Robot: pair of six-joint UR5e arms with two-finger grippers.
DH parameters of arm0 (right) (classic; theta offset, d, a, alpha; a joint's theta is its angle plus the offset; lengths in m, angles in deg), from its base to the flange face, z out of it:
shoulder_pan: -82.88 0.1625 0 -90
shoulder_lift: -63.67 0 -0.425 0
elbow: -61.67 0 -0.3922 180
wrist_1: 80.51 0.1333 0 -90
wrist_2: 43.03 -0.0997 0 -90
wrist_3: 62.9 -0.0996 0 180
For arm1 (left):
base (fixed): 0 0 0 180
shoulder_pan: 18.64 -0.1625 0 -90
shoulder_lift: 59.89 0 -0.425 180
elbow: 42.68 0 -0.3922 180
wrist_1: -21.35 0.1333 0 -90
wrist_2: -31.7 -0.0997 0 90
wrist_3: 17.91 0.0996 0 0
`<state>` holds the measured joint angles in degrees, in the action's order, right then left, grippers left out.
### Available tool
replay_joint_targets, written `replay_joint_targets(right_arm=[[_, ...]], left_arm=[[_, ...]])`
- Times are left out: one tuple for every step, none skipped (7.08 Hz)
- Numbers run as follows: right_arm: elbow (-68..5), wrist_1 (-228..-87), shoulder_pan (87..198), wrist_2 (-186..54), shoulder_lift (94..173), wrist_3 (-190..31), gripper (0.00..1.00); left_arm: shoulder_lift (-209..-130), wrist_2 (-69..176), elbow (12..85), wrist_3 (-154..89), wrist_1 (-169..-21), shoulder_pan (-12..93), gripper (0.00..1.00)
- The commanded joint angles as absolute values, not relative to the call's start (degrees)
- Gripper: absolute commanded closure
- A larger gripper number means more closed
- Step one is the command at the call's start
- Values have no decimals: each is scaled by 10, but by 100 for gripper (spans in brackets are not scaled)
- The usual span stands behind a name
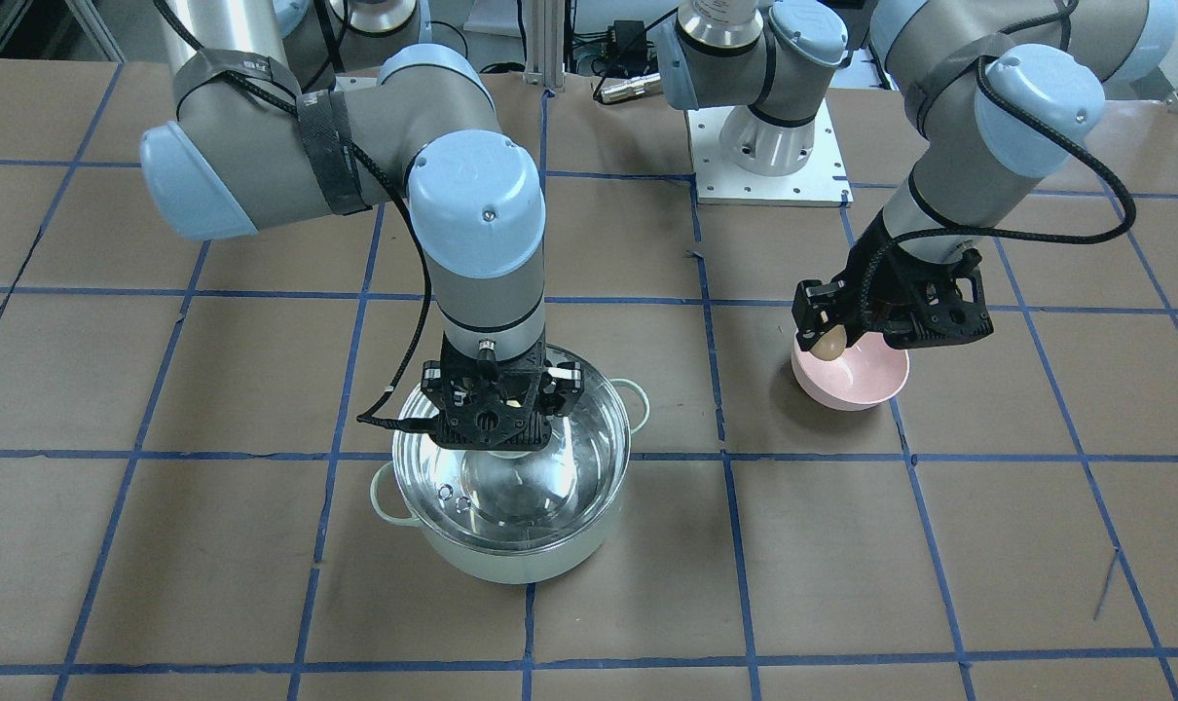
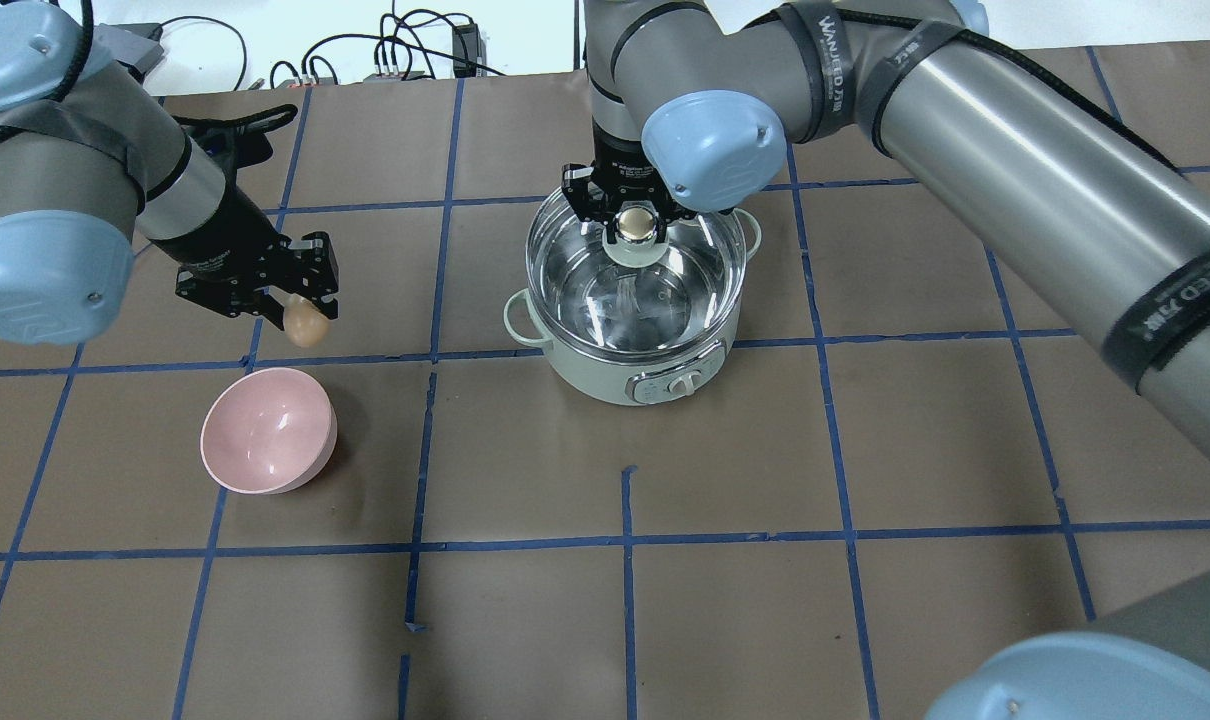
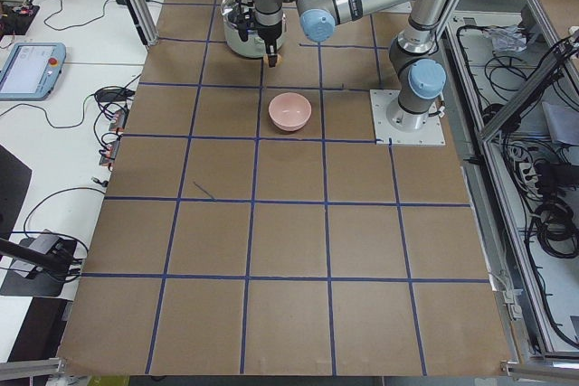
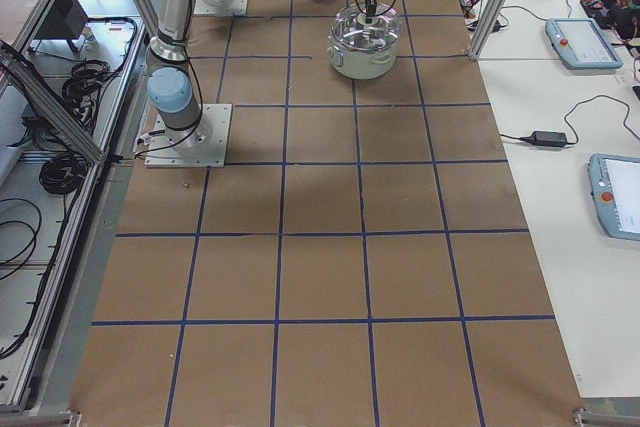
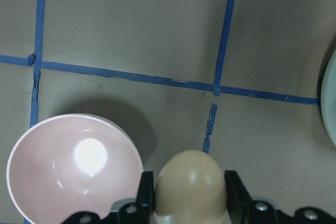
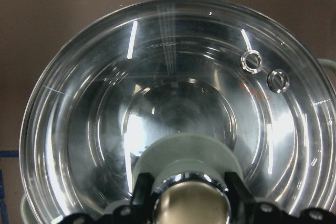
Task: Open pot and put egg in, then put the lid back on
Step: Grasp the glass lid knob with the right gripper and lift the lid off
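Note:
The pale mint-green pot [image 2: 605, 375] stands mid-table, its steel inside showing through the clear glass lid [image 1: 560, 477]. My right gripper [image 2: 633, 222] is shut on the lid's knob [image 6: 191, 203] and holds the lid level at or just above the pot's rim; I cannot tell whether they touch. My left gripper [image 2: 300, 318] is shut on the tan egg [image 2: 306, 324] and holds it in the air just beyond the pink bowl [image 2: 267, 430]. In the left wrist view the egg [image 5: 190, 184] sits between the two fingers [image 5: 146, 190].
The pink bowl [image 1: 850, 375] is upright and has nothing in it, to the robot's left of the pot [image 1: 511, 560]. Brown table paper with a blue tape grid [image 2: 625, 545] lies all round. The left arm's base plate [image 1: 769, 156] is at the robot's edge.

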<state>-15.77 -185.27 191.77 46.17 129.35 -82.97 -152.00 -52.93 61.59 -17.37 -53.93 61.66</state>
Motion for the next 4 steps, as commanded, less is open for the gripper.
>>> replay_joint_targets(right_arm=[[-157,-1809,1901,462,1350,-823,81],[-160,-1763,1878,458,1392,-795,85],[-163,-1680,1830,456,1440,-745,87],[-169,-1628,1785,440,1478,-714,88]], left_arm=[[-1523,-523,604,-197,-551,633,87],[-1532,-523,601,-239,-539,663,87],[-1551,-523,601,-273,-499,688,87],[-1570,-501,597,-324,-451,706,87]])
